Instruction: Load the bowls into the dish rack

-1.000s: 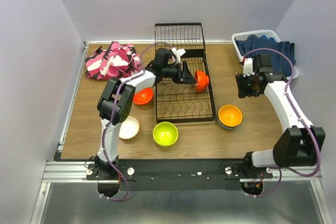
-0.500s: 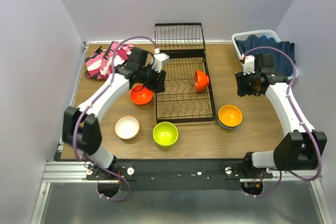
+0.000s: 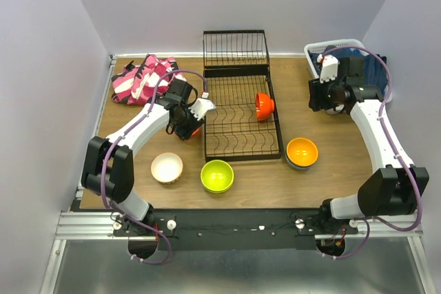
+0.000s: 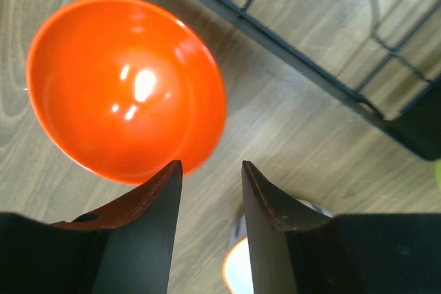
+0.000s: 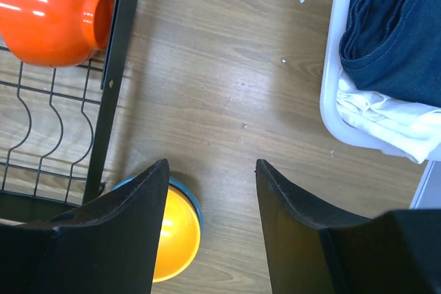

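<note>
The black wire dish rack (image 3: 238, 135) stands mid-table, and one red-orange bowl (image 3: 264, 106) lies on its side among the tines at the right. A second red-orange bowl (image 4: 124, 87) sits upright on the wood just left of the rack. My left gripper (image 4: 211, 164) hovers open at that bowl's near rim, with nothing between the fingers; the top view shows it as the left gripper (image 3: 187, 123). A cream bowl (image 3: 167, 167) and a lime bowl (image 3: 216, 175) rest near the front. An orange bowl nested in a blue one (image 3: 302, 152) sits right of the rack. My right gripper (image 5: 210, 166) hangs open and empty over bare wood.
A white basket (image 3: 315, 51) holding dark blue cloth (image 5: 400, 25) stands at the back right, close to my right wrist. A pink patterned cloth (image 3: 145, 77) lies at the back left. The rack's upright wire section (image 3: 236, 47) rises at the far end.
My left gripper has drawn back from the rack, leaving the red-orange bowl there, and swung left over the bowl beside the rack. The right gripper drifted slightly towards the basket.
</note>
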You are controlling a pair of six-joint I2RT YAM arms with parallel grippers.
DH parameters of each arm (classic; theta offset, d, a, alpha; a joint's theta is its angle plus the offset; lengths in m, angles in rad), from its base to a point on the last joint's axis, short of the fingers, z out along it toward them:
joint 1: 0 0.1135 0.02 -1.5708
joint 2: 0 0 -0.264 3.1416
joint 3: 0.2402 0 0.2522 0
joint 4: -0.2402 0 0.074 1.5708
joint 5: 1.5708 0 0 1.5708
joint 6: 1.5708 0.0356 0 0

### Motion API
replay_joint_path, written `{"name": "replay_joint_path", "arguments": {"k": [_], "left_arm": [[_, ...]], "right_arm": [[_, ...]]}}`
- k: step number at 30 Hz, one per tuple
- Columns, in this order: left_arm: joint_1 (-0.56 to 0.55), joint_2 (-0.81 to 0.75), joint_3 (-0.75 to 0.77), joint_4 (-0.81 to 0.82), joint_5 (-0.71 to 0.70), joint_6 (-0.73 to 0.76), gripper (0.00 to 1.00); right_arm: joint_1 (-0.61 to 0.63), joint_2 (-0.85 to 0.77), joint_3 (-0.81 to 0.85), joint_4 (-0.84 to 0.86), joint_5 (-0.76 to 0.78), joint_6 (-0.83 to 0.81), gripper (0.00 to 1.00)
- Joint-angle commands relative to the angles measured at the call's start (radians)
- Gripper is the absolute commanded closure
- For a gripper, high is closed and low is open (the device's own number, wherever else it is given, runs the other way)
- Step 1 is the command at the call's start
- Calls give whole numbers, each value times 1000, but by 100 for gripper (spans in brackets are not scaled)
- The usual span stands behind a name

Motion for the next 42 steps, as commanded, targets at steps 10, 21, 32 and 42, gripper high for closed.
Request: {"name": "replay_joint_path", "arguments": {"k": [10, 21, 32, 42], "left_arm": [[-5, 82, 0, 71, -54, 24, 73], [-5, -24, -80, 118, -53, -12, 100], [-5, -147, 168, 8, 145, -82, 100], [-8, -113, 115, 381, 774, -529, 100]], "right_arm": [[-8, -62, -40, 29, -39, 34, 37], [-6, -65, -51, 33, -32, 40, 37], [-6, -53, -47, 38, -5, 51, 37], [-6, -51, -31, 27, 38, 54, 37]]}}
